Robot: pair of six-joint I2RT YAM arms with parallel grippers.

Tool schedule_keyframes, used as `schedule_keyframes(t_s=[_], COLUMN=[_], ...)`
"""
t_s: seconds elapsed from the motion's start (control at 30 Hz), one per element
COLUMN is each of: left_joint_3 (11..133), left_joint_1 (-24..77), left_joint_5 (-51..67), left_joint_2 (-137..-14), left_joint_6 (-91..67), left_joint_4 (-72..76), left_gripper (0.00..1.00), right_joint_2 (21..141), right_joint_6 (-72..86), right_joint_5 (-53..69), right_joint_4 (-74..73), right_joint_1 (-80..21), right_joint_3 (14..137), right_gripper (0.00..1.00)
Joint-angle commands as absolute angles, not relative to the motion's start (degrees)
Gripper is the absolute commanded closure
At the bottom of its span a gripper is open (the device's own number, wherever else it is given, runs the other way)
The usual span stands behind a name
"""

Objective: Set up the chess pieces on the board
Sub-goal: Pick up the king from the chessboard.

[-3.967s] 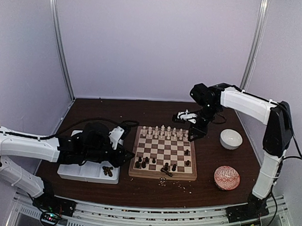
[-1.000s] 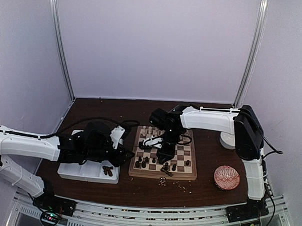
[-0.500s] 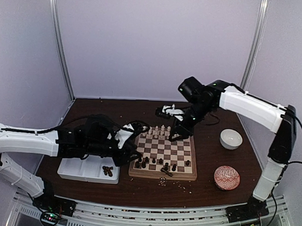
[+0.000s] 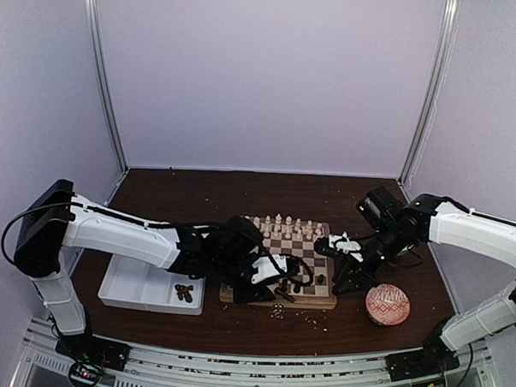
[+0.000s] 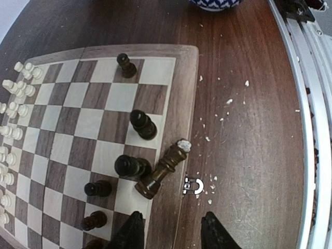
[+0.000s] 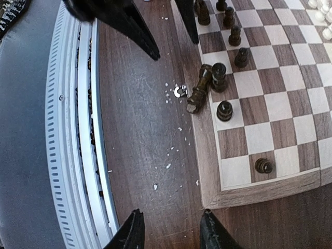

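Editor: Chessman on its side at the front of the frame. How does it lie, and which arm is closer?

Photographer: The toppled dark piece [image 5: 162, 168] lies at the near edge of the chessboard [image 5: 182, 88]. Its base is on the last light square and its pale-tipped head is out on the tan border, so the long axis slants across that border. It seems to touch a standing dark piece [image 5: 129, 166]. The left gripper [image 5: 171, 233] hangs right over it, with the piece just ahead of the gap between its fingers [image 5: 132, 233]. The right gripper [image 6: 171, 233] hovers off the board's near right corner, so the left arm is the nearer.

Editor: Jaws?

Photographer: Both pairs are spread, with nothing between them. A pick-up would probably want the left fingers turned square to that slant, closing across the slim waist.

Editor: And the rest of the sets?

Photographer: Cream pieces [image 5: 15, 98] stand packed along the far edge. Other dark pieces [image 5: 142, 124] stand scattered over the near rows. A few dark lumps [image 4: 183, 291], probably more chessmen, sit in the near right corner of the white tray [image 4: 125, 295] to the left of the board.

Editor: Surfaces?

Photographer: The pieces are turned wood, round-based and narrow-necked, and the dark set is glossy. A nudge would likely roll them. The board is matte veneer in light and dark checks. Pale crumbs [image 5: 228, 101] and a small white ring-shaped bit [image 5: 193, 185] dot the dark wood-grain table [image 5: 249, 155] just off the border.
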State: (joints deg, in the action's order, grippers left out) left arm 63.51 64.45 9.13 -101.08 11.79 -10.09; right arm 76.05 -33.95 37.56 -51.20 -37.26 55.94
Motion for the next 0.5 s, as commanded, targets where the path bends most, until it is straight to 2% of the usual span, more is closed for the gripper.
schedule_keyframes(t_s=[0.0, 0.47], left_joint_3=[66.6, 69.2], left_joint_1=[64.0, 62.7], left_joint_5=[10.3, 11.6], left_joint_2=[-104.1, -108.8], left_joint_6=[15.8, 18.5], left_joint_4=[-8.7, -8.0], left_gripper=[0.61, 0.61], right_joint_2=[75.2, 77.2], right_joint_6=[-34.9, -35.6], right_joint_5=[39.3, 39.6], right_joint_4=[-46.7, -47.0], right_joint_1=[-37.1, -35.7], right_joint_3=[56.1, 56.3], right_gripper=[0.62, 0.62])
